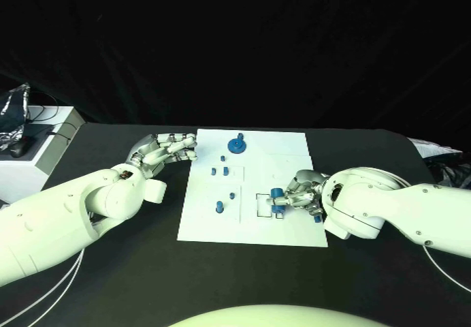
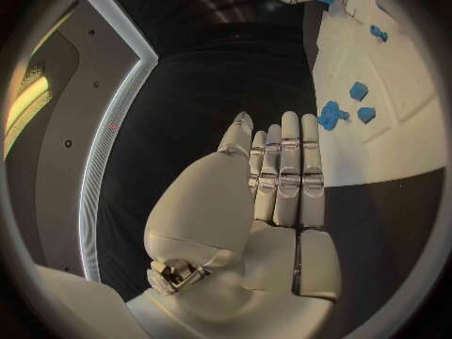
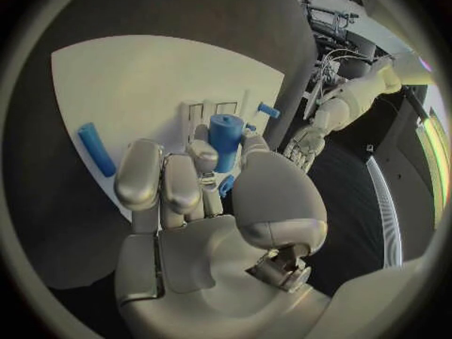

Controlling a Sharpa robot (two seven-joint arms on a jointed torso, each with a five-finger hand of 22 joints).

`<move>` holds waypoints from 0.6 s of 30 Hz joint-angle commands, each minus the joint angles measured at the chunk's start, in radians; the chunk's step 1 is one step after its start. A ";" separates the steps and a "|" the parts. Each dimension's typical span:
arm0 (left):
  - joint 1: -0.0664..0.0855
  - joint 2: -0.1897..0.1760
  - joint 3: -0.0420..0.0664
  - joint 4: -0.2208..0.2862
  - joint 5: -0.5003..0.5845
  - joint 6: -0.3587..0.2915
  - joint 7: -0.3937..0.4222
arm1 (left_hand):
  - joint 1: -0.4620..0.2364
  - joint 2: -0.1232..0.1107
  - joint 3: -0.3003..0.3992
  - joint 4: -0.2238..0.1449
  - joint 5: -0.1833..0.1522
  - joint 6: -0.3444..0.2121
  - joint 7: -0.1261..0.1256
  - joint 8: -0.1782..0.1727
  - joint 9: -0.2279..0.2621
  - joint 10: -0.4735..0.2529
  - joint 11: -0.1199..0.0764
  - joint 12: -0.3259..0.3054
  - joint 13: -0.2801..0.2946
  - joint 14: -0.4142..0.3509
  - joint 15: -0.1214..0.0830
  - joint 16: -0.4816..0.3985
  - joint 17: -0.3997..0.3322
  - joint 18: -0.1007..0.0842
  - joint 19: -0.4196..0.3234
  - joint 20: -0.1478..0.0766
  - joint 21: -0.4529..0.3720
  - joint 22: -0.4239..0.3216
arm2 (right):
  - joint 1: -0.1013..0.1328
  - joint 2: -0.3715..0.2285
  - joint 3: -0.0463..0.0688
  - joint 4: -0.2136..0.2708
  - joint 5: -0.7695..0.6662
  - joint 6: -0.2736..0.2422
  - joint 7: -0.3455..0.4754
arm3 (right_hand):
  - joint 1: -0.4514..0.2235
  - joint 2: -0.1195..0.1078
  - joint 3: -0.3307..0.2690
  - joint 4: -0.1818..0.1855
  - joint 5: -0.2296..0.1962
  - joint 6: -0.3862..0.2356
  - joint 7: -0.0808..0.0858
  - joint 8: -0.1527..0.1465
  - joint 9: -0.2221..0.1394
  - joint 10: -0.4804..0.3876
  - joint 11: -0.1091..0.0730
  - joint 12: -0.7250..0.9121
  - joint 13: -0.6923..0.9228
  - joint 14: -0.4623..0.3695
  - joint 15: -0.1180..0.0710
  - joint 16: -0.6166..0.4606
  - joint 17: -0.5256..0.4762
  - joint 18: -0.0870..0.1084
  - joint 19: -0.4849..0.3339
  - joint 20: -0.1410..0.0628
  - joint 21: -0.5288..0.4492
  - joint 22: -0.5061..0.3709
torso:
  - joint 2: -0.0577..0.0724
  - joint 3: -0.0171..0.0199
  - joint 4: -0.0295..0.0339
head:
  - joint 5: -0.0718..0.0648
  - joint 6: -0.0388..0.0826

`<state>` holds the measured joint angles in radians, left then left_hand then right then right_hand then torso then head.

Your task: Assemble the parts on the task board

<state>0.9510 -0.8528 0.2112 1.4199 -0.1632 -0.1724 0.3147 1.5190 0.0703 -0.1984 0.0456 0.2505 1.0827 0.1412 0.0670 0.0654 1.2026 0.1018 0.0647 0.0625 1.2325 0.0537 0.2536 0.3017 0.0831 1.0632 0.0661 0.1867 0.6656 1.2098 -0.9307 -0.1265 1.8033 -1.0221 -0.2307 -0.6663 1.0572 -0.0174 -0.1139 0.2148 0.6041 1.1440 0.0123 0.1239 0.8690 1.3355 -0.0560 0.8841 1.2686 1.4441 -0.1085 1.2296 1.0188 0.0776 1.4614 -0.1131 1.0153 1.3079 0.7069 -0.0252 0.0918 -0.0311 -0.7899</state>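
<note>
The black table (image 1: 118,272) carries the white rectangular task board (image 1: 265,225) at its middle. The left hand (image 1: 165,150) hovers near the board's left edge, fingers extended side by side, holding nothing. The right hand (image 1: 299,194) sits over the board's right part and pinches an upright blue cylindrical part (image 3: 225,140) between thumb and fingers. A blue round knobbed part (image 1: 237,144) stands near the far edge. A loose blue cylinder (image 3: 95,148) lies flat on the board near the right hand. Small blue pegs (image 1: 221,170) stand mid-board.
</note>
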 commanded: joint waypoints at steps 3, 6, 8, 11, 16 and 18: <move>-0.001 0.002 0.001 0.002 -0.001 0.022 0.003 | -0.002 0.004 -0.003 0.000 -0.003 0.004 0.003 -0.002 -0.001 -0.003 -0.001 -0.002 -0.001 -0.008 0.000 -0.003 -0.002 -0.008 -0.005 -0.001 0.004 -0.002 | -0.017 0.036 -0.002 -0.025 -0.037 -0.004 0.005 | -0.008 0.003 0.201 -0.207 -0.004 0.005 0.001 0.003 -0.001 0.004 0.000 -0.006 -0.002 0.002 -0.002 -0.004 -0.001 -0.004 0.067 -0.011 -0.002 0.133 | 0.001 0.0000 0.0009 | 0.000 0.000; -0.001 0.001 0.001 0.003 -0.001 0.023 0.003 | -0.002 0.004 -0.003 0.000 -0.003 0.004 0.003 -0.002 -0.001 -0.003 -0.001 -0.002 -0.001 -0.008 0.000 -0.003 -0.002 -0.008 -0.005 -0.001 0.004 -0.002 | -0.028 0.052 -0.003 -0.035 -0.047 -0.009 0.005 | -0.007 0.001 0.199 -0.208 -0.004 0.005 0.001 0.003 0.000 0.003 0.000 -0.006 -0.003 0.002 -0.002 -0.005 -0.001 -0.004 0.067 -0.011 -0.002 0.133 | 0.001 0.0002 0.0015 | 0.003 -0.002; -0.001 0.000 0.001 0.003 -0.001 0.023 0.002 | -0.002 0.004 -0.003 0.000 -0.003 0.004 0.003 -0.002 -0.001 -0.003 -0.001 -0.002 -0.001 -0.008 0.000 -0.003 -0.002 -0.008 -0.005 -0.001 0.004 -0.002 | -0.032 0.061 -0.003 -0.040 -0.056 -0.013 0.005 | -0.008 0.000 0.197 -0.208 -0.005 0.005 0.001 0.003 0.000 0.003 0.000 -0.007 -0.003 0.002 -0.002 -0.005 -0.001 -0.004 0.067 -0.011 -0.001 0.133 | 0.001 0.0005 0.0021 | 0.003 -0.002; -0.001 -0.001 0.001 0.004 -0.001 0.025 0.002 | -0.002 0.004 -0.003 0.000 -0.003 0.004 0.003 -0.002 -0.001 -0.003 -0.001 -0.002 -0.001 -0.008 0.000 -0.003 -0.002 -0.008 -0.005 -0.001 0.004 -0.002 | -0.037 0.071 -0.003 -0.047 -0.073 -0.017 0.005 | -0.010 -0.001 0.195 -0.207 -0.007 0.004 0.001 0.003 -0.001 0.002 0.000 -0.007 -0.003 0.002 -0.002 -0.005 -0.001 -0.004 0.067 -0.011 -0.002 0.133 | 0.000 0.0004 0.0015 | 0.004 -0.003; -0.001 -0.003 0.001 0.004 -0.001 0.025 0.001 | -0.003 0.004 -0.004 0.001 -0.003 0.004 0.003 -0.002 -0.001 -0.003 -0.001 -0.002 -0.001 -0.008 0.000 -0.003 -0.002 -0.008 -0.006 -0.001 0.004 -0.002 | -0.039 0.080 -0.003 -0.055 -0.087 -0.025 0.005 | -0.011 -0.003 0.191 -0.206 -0.011 0.005 0.002 0.003 -0.001 0.002 0.000 -0.007 -0.004 0.003 -0.002 -0.006 -0.001 -0.004 0.067 -0.010 -0.003 0.133 | 0.001 -0.0004 -0.0004 | 0.006 -0.002; -0.001 -0.003 0.001 0.004 -0.001 0.025 0.001 | -0.003 0.004 -0.004 0.001 -0.003 0.004 0.003 -0.002 -0.001 -0.003 -0.001 -0.002 -0.001 -0.008 0.000 -0.003 -0.002 -0.008 -0.006 -0.001 0.004 -0.002 | -0.040 0.082 -0.003 -0.056 -0.094 -0.028 0.006 | -0.010 -0.002 0.188 -0.204 -0.013 0.004 0.002 0.003 -0.001 0.002 0.000 -0.007 -0.004 0.002 -0.001 -0.006 -0.001 -0.004 0.067 -0.010 -0.002 0.133 | 0.001 0.0000 -0.0005 | 0.007 -0.002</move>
<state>0.9509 -0.8566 0.2112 1.4213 -0.1633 -0.1658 0.3121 1.5190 0.0703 -0.1984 0.0456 0.2505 1.0828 0.1412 0.0670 0.0654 1.2026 0.1018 0.0646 0.0625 1.2325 0.0537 0.2536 0.3008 0.0831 1.0632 0.0661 0.1867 0.6647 1.1740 -0.8520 -0.1275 1.7510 -1.0800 -0.2499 -0.6653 1.0568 -0.0176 -0.1195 0.2091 0.5945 1.1445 0.0131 0.1329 0.8700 1.3370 -0.0539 0.8804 1.2658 1.4445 -0.1081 1.2296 1.0186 0.0769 1.4614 -0.1131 1.0153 1.3077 0.7077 -0.0252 0.0925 -0.0253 -0.7921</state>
